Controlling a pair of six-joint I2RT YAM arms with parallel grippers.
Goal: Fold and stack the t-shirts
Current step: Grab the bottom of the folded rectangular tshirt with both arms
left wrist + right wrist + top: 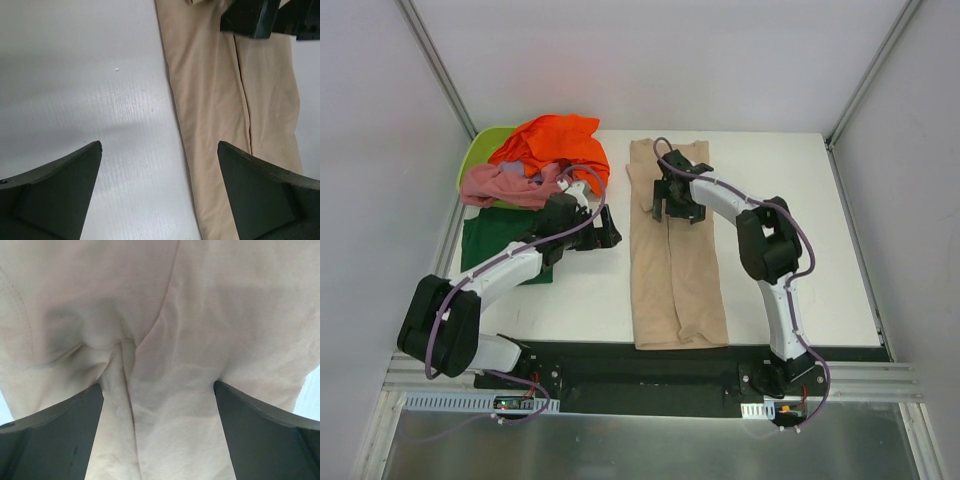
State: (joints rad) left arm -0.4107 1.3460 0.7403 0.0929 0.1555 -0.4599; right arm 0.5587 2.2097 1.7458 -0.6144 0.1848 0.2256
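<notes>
Fingers of my right arm (55,440) stood wide apart, gripping nothing, over the upper part of the beige soft cloth t-shirt (675,280). It lay on the white counter (800,200), folded into a long narrow strip. My left arm's fingers (55,195) were equally spread and empty, over bare counter just beside its left edge. I judged that shirt half-folded. The bright orange t-shirt (555,140) and dusty pink t-shirt (510,185) lay unfolded, and the dark green t-shirt (495,235) folded, at the left, with nothing stacked.
</notes>
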